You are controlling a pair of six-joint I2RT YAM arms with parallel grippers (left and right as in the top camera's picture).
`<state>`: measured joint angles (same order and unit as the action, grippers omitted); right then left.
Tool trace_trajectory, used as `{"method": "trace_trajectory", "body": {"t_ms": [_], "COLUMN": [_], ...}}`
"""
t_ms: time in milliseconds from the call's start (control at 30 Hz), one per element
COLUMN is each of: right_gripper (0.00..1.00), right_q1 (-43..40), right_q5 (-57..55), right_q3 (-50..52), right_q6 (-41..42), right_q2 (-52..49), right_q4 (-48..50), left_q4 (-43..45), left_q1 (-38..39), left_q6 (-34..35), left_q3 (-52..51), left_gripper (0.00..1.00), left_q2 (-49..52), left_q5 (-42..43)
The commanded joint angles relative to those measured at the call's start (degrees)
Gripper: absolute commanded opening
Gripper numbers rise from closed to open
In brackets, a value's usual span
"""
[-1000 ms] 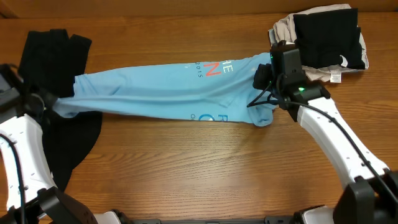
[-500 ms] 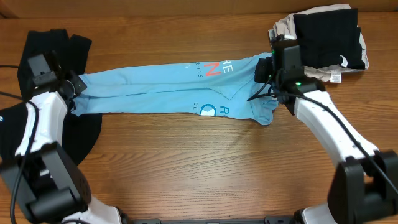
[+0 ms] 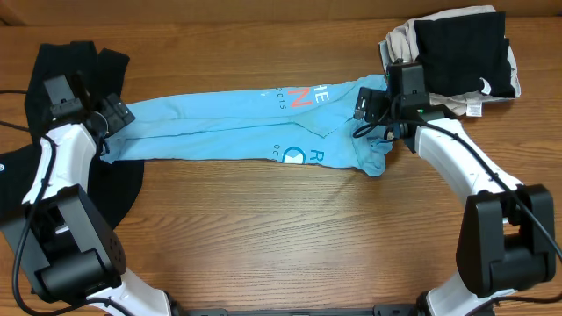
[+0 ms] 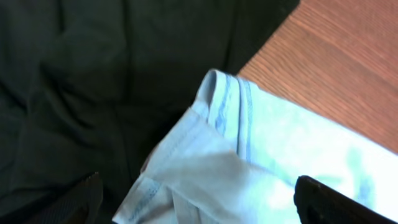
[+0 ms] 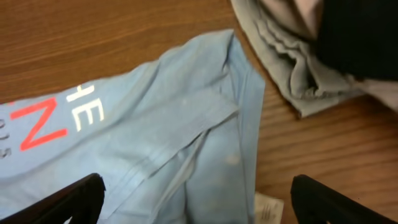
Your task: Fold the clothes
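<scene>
Open wood in front, cloth crowding the back.
The near half of the table (image 3: 290, 237) is bare to the right of the black garment, so I can pass freely there. The light blue T-shirt (image 3: 237, 132) bars the middle as a long band. Its left end lies on the black garment (image 3: 66, 70) along the left edge, and its right end is near the folded pile (image 3: 461, 53) in the far right corner, a narrow strip of wood between.
</scene>
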<state>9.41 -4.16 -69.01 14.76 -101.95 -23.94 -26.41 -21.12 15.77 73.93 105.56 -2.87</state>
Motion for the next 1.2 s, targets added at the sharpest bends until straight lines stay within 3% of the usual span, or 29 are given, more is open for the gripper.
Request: {"method": "trace_trajectory", "body": {"t_ms": [0, 233, 500, 700, 867, 933, 1000, 1167], "right_gripper": [1.00, 1.00, 1.00, 1.00, 1.00, 1.00, 1.00, 1.00], "right_q1": [0.0, 0.0, 0.0, 0.0, 0.0, 0.0, 0.0, 0.0], "right_q5": [4.2, 6.9, 6.8, 6.8, 6.8, 6.8, 6.8, 6.8], "right_q3": [-2.8, -2.7, -2.7, -2.7, -2.7, -2.7, -2.7, -2.7], "right_q6": [0.0, 0.0, -0.1, -0.3, -0.3, -0.5, -1.3, -1.3], "right_q2": [4.0, 4.1, 4.1, 4.1, 4.1, 4.1, 4.1, 4.1], "right_q4": [-1.0, -4.9, -6.6, -6.5, -6.5, -6.5, -6.5, -6.6], "left_q4": [-2.4, -3.3, -2.7, -2.7, -2.7, -2.8, -2.8, -3.4], "left_q1": [-0.3, -0.3, -1.0, -1.5, -1.4, -1.4, -1.4, -1.3], "left_q6": [-5.0, -14.2, -16.1, -16.1, -16.0, -16.0, -16.0, -16.0], "left_q3": [1.4, 0.9, 0.9, 0.9, 0.9, 0.9, 0.9, 1.3], "left_gripper": [1.00, 1.00, 0.99, 0.87, 0.66, 0.49, 0.39, 0.24], "left_q2": [-0.2, 1.3, 5.4, 8.3, 8.5, 8.5, 8.4, 8.4], "left_q5": [1.9, 2.9, 3.6, 4.3, 4.5, 4.5, 4.5, 5.7]}}
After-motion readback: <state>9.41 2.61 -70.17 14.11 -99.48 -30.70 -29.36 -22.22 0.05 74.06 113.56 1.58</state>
